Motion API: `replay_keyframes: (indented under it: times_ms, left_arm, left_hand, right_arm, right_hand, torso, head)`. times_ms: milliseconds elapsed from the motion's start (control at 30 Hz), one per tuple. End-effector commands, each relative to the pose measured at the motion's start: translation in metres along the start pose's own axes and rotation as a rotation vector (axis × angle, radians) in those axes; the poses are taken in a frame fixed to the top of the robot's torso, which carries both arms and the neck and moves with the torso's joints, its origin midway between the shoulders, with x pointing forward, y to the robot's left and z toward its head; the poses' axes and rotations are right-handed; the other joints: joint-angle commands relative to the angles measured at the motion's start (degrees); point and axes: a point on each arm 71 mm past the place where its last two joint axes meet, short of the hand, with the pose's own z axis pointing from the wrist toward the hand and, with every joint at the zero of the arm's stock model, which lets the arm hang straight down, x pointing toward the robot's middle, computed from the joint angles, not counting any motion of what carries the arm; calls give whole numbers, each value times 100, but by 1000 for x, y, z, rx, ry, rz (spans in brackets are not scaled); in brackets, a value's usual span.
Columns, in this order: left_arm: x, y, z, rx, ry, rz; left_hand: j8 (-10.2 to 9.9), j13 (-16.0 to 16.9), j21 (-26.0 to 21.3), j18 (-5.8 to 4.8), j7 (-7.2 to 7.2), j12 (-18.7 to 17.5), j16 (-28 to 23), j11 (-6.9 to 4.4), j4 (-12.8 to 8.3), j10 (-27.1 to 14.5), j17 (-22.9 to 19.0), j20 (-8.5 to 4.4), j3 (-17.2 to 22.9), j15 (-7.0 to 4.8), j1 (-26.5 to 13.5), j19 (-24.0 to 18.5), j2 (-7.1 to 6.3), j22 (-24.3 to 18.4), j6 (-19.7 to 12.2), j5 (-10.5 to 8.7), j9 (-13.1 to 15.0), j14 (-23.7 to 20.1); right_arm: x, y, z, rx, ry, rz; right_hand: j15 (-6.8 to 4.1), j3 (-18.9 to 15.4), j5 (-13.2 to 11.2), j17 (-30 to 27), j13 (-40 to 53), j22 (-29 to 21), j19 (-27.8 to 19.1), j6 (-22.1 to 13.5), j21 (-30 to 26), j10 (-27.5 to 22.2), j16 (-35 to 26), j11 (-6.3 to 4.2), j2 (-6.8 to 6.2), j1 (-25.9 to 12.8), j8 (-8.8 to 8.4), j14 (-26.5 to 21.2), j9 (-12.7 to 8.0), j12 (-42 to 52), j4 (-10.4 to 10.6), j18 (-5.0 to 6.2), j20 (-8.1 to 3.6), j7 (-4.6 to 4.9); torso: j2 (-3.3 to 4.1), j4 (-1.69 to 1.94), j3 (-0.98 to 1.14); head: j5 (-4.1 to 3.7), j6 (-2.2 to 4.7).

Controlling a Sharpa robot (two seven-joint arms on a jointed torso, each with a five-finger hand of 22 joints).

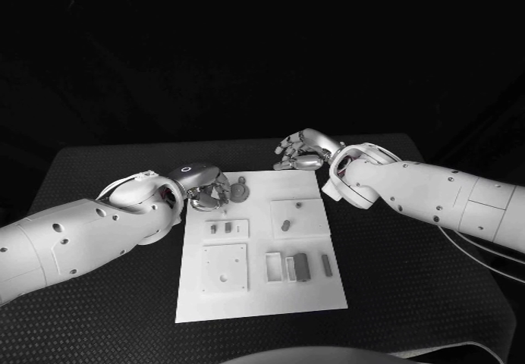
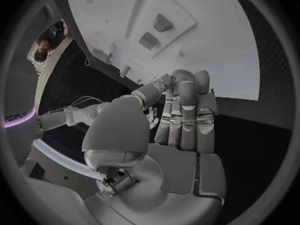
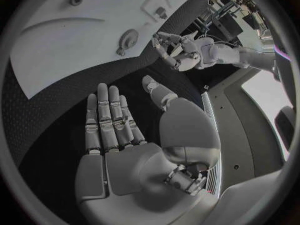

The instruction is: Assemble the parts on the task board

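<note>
left hand point(image 1: 208, 191): at board's 11 o'clock corner, fingers curled together, most likely holds a piece
right hand point(image 1: 302, 150): just off board's 1 o'clock corner, fingers spread, empty
task board point(image 1: 262, 297): flat white rectangular plate, table centre
parts: small grey pieces point(image 1: 297, 267) lying loose at 5 o'clock, round grey piece point(image 1: 240, 187) by left hand
step: judged grasping, two grey blocks already in small white plate

No text, label, brand or number can be read anywhere in these pictures, save part of a brand name at the left edge of the left wrist view.
</note>
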Motion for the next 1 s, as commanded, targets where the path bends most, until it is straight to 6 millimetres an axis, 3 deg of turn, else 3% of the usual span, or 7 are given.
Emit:
replay_keyframes:
  times_ms: [33, 1000]
  left_arm:
    - [2, 1, -2, -13, 56, 1]
    - [11, 4, 4, -14, 106, 62]
  left_hand:
    - [24, 10, 17, 231, -5, 18, 29, 7, 1, 40, 6, 15, 26, -14, -5, 18, 42, 6, 35, 19, 10, 64]
    - [38, 6, 11, 223, -13, 18, 34, -6, -2, 77, 14, 4, 27, -27, -11, 31, 45, 26, 50, 0, 15, 65]
  right_arm:
    - [0, 0, 0, -8, 1, 0]
    - [1, 1, 1, -11, 0, 4]
  right_hand:
    - [9, -27, 14, 9, -10, 7, -5, -30, -27, 37, -37, 19, -20, 50, 40, 38, -8, -17, -7, -81, 14, 227]
    - [22, -38, 13, 27, -63, 23, -23, -35, -67, 15, -96, 30, -19, 59, 44, 23, -23, -23, 1, -85, 22, 228]
  torso:
    - [2, -1, 0]
    - [13, -18, 2]
  head:
    - [10, -2]
    - [33, -9]
